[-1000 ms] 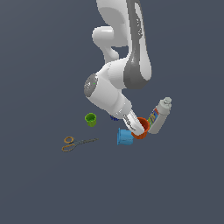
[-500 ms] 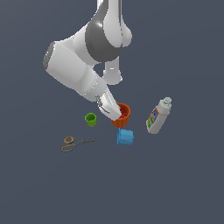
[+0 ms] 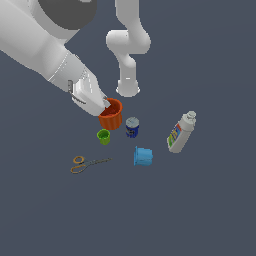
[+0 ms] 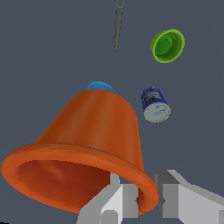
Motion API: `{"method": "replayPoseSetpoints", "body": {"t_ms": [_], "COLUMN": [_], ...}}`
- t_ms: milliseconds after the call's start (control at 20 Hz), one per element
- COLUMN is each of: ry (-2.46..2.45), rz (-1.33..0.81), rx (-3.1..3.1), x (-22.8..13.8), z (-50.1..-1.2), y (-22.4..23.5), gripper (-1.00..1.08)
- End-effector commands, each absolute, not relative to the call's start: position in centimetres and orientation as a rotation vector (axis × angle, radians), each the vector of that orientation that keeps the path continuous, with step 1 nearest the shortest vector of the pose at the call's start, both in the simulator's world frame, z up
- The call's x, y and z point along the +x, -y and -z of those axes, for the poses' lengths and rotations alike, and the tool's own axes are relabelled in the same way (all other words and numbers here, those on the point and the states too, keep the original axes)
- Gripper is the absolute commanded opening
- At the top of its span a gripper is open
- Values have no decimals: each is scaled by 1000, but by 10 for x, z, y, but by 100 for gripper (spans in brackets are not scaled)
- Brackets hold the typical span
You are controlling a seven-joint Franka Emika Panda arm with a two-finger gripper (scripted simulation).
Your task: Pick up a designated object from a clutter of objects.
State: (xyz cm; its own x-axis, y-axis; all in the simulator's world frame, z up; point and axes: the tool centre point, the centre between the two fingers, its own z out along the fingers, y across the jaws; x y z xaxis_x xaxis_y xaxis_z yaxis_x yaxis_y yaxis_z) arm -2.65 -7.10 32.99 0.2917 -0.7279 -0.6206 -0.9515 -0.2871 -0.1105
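My gripper [image 3: 106, 106] is shut on the rim of the orange-red cup [image 3: 112, 115] and holds it in the air above the floor, mouth tilted toward the arm. In the wrist view the cup [image 4: 94, 135] fills the lower left of the frame, its rolled rim pinched between my fingers [image 4: 118, 199]. Below it lie the blue can with grey lid [image 3: 132, 126], the green cup [image 3: 103, 136] and the blue cup [image 3: 143, 156]. The can [image 4: 155, 104] and green cup [image 4: 167, 45] also show in the wrist view; the blue cup [image 4: 100, 86] is mostly hidden behind the orange one.
A white bottle with a colourful label [image 3: 180, 131] lies at the exterior view's right. Orange-handled scissors [image 3: 85, 163] lie at the left front; one blade tip [image 4: 118, 24] shows in the wrist view. The robot's base [image 3: 128, 86] stands behind the clutter.
The arm has swung toward the exterior view's left and lifted the orange-red cup out of the clutter, away from the bottle. The blue can, earlier hidden, now shows.
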Motion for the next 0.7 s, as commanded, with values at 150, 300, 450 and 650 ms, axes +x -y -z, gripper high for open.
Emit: {"method": "replayPoseSetpoints", "body": {"t_ms": [150,300,450,650], "ry": [-1497,-1496,-1494,-1492], "rz": [-641,-641,-641,-641], "rx": [-2104,-2104,-2105,-2105], "x": [-32,-34,-35,-36], "z": [-372,-392,-410,-430], "y": [117,140,160,182], "gripper": [-100,-100,-100,-100]}}
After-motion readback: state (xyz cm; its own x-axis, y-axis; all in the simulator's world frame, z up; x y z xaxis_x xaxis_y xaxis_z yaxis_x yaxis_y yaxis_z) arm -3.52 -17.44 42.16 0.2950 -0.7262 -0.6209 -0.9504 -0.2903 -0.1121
